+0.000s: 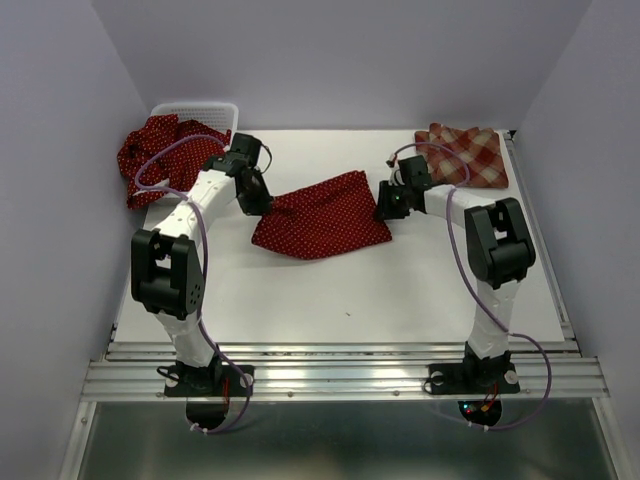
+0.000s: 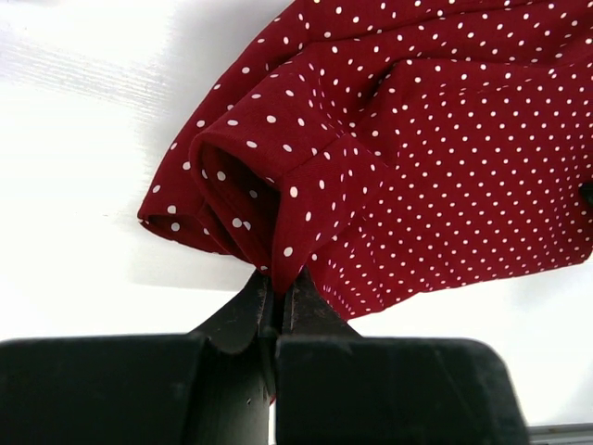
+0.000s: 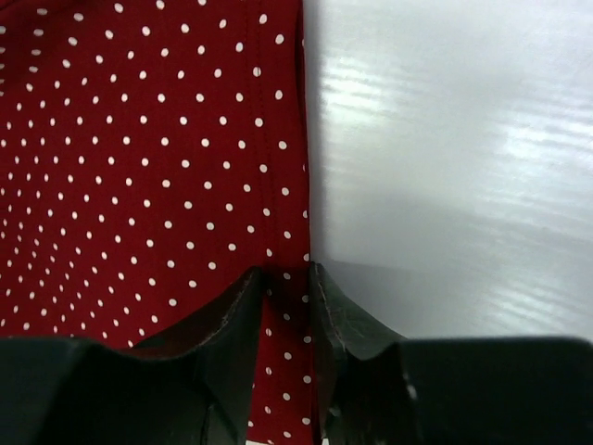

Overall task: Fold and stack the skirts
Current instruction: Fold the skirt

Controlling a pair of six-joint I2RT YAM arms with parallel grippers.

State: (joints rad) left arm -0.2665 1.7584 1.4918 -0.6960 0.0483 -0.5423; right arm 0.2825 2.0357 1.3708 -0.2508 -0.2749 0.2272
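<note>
A dark red dotted skirt (image 1: pixel 320 215) lies spread in the middle of the table. My left gripper (image 1: pixel 258 200) is shut on its left edge; in the left wrist view the cloth (image 2: pixel 417 139) bunches into folds at the pinched fingertips (image 2: pixel 276 283). My right gripper (image 1: pixel 386 208) is at the skirt's right edge, and its jaws stand close together with the hem (image 3: pixel 139 167) between them (image 3: pixel 287 278). A red-and-cream plaid skirt (image 1: pixel 465 155) lies folded at the back right. More dotted skirts (image 1: pixel 160 155) are heaped at the back left.
A white lattice basket (image 1: pixel 195 108) stands at the back left behind the heap. Grey walls close in the table on the left, back and right. A metal rail (image 1: pixel 340 370) runs along the near edge by the arm bases.
</note>
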